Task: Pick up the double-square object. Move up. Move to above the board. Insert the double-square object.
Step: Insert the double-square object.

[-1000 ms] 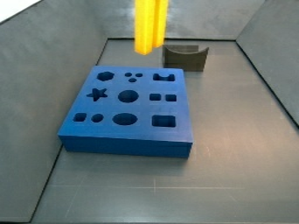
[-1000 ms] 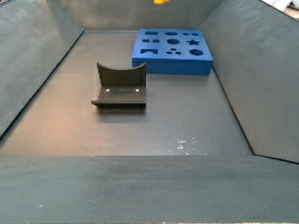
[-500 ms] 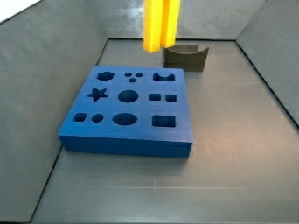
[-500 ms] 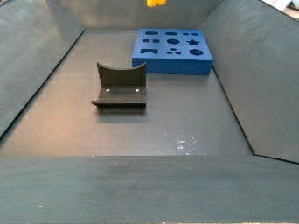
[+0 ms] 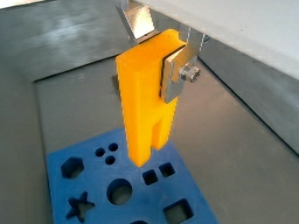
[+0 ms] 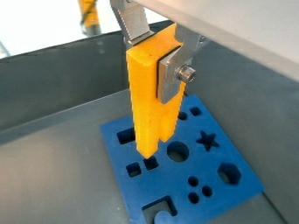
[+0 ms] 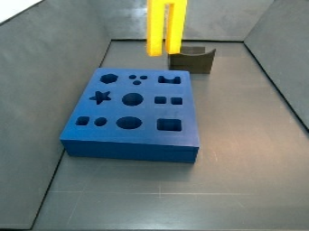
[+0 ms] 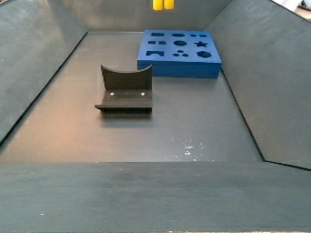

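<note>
My gripper (image 5: 159,54) is shut on the top of the double-square object (image 5: 146,101), a tall yellow-orange bar that hangs upright in the air. It also shows in the other wrist view (image 6: 152,96), with the gripper (image 6: 156,51) clamped on its upper end. In both wrist views its lower end hangs above the blue board (image 5: 122,188) (image 6: 193,171) with shaped holes. In a side view the bar (image 7: 165,27) shows two parallel prongs high above the board's (image 7: 133,108) far edge. Only its lower tip (image 8: 163,5) shows in the other side view, above the board (image 8: 183,53); the gripper is out of both side views.
A small dark grey holder block (image 7: 192,59) stands behind the board near the back wall; it also shows in the other side view (image 8: 124,89) on the grey floor. Sloping grey walls (image 8: 31,82) enclose the floor on all sides.
The bar has shifted slightly sideways and turned about its upright axis, so its two prongs now show in a side view. It stays high above the board.
</note>
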Available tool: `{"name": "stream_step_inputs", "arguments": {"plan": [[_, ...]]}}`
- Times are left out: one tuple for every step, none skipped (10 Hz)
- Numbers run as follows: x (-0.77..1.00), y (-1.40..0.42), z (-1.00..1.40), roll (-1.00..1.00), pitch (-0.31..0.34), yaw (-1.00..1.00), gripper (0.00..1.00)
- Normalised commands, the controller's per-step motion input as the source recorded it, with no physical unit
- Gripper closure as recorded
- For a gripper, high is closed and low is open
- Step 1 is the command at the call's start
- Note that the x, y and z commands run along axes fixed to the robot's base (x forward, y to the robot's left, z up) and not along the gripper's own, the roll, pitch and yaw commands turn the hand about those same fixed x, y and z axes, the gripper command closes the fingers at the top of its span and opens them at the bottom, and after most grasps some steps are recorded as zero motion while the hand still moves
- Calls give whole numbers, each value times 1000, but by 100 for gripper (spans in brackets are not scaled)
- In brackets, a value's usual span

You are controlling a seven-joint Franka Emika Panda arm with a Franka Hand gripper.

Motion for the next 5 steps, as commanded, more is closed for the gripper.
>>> {"name": "stream_step_inputs", "arguments": {"plan": [[0,0,-140,0,-11,-1000,100],[0,0,-143,0,-10,-1000,100],[0,0,-166,0,-13,-1000,100],[0,0,-203,0,-26,-1000,100],[137,74,0,0,13,-163,100]]}}
